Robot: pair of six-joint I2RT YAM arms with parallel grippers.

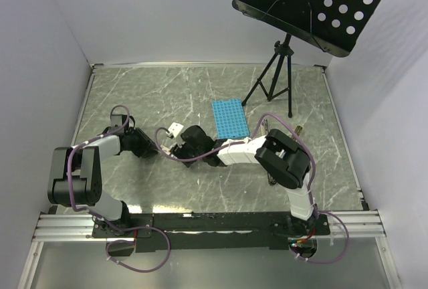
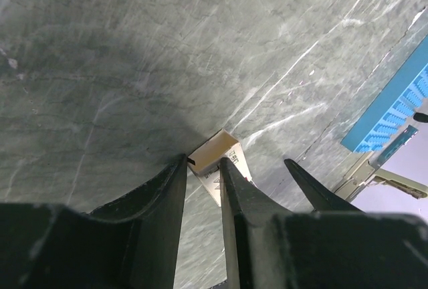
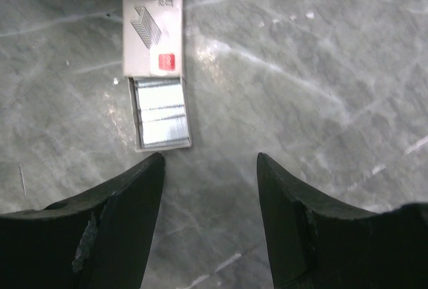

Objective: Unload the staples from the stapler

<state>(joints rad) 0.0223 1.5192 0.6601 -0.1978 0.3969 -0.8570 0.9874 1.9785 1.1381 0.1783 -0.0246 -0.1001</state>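
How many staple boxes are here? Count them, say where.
1. The staple box is held in the left gripper, its tray slid open toward the right gripper. Others may be hidden.

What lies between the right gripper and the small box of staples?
Nothing: in the right wrist view, only bare table separates the right gripper from the staple box.

You have a grey-green marbled table (image 1: 134,95) veined in white, a bright blue rack (image 1: 230,118), a white staple box (image 3: 144,48) with a red square and a grey staple drawing, silvery staples (image 3: 160,118) in its tray, purple cables (image 1: 194,160), and a black right gripper (image 3: 208,162).
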